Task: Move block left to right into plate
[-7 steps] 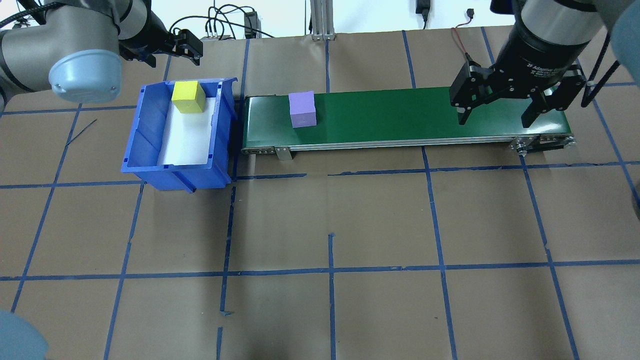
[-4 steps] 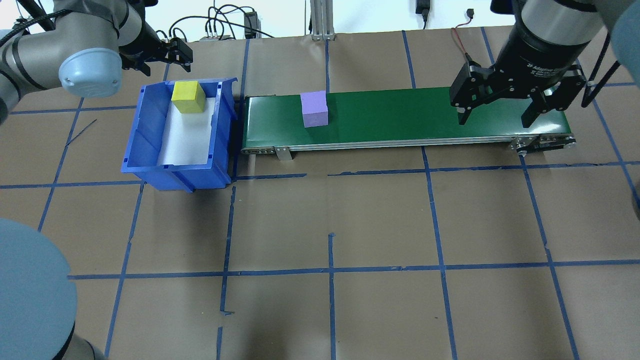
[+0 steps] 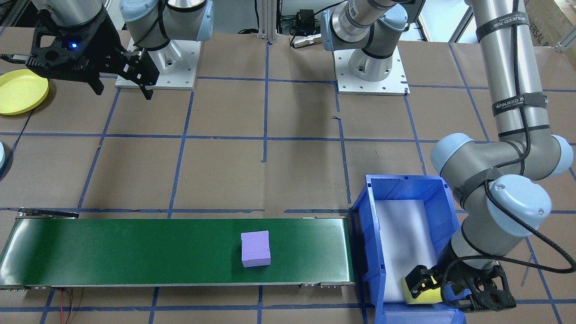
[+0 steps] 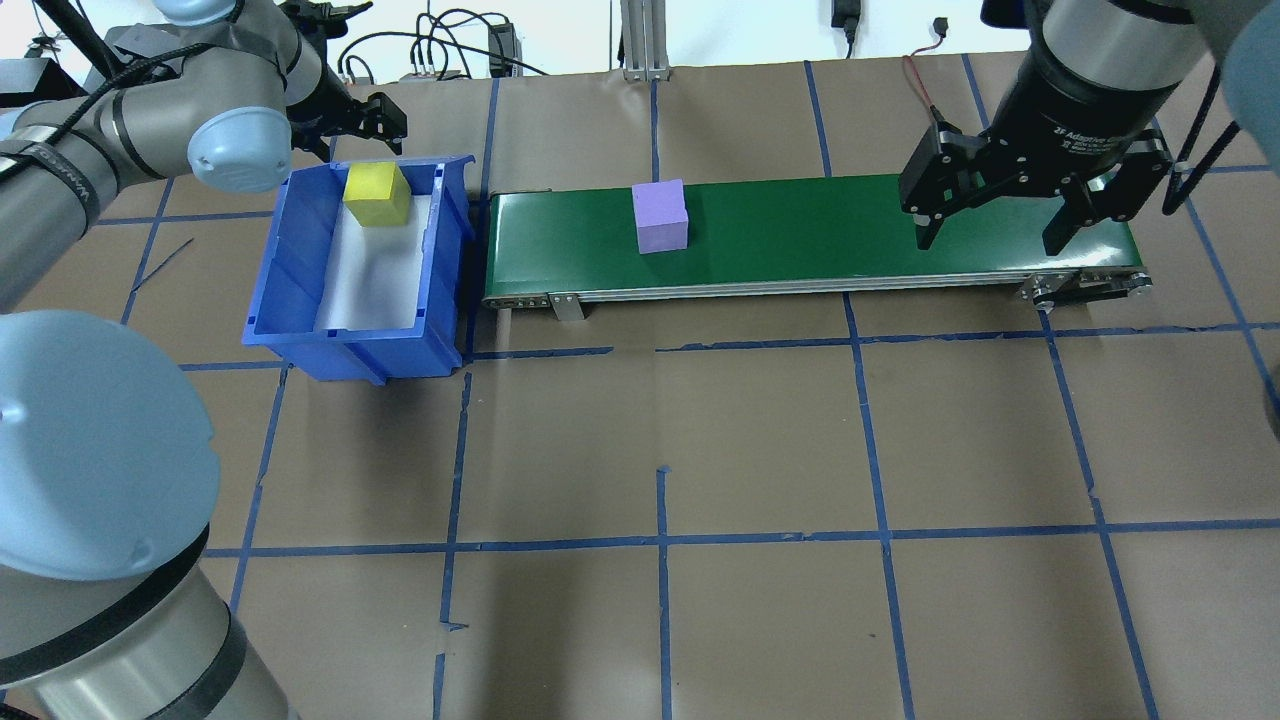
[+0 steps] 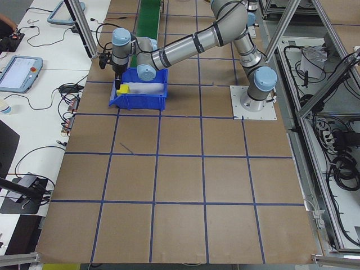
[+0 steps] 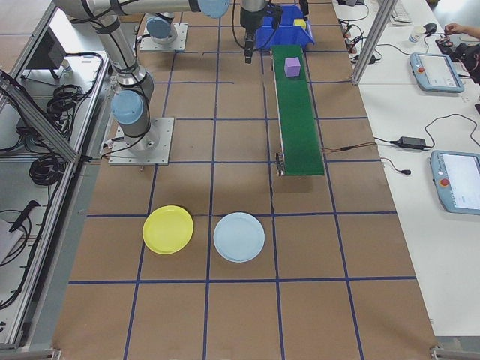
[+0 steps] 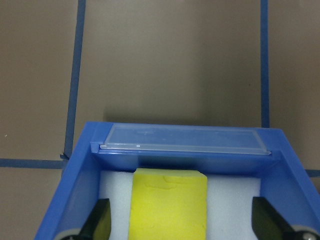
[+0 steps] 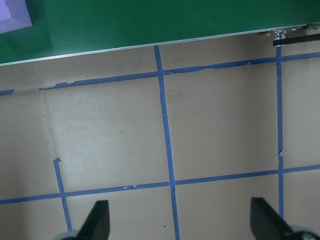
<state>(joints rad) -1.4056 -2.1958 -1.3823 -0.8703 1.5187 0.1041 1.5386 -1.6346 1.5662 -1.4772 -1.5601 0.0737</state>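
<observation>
I see the purple block (image 4: 661, 217) on the conveyor (image 4: 850, 240), nr its bin (image 4: 300, 300) end. L gripper (image 7: 180, 230) wide over yellow block (image 7: 169, 205) in bin. R gripper (image 4: 992, 222) wide, above table beside conveyor.

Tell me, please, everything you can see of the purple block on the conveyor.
The purple block is a plain lavender cube with a matte, foam-like look. It sits flat and upright on the green conveyor belt, nearer the blue bin end than the middle. Nothing else touches it: the right gripper hangs open over the table beside the belt, well away.
</observation>
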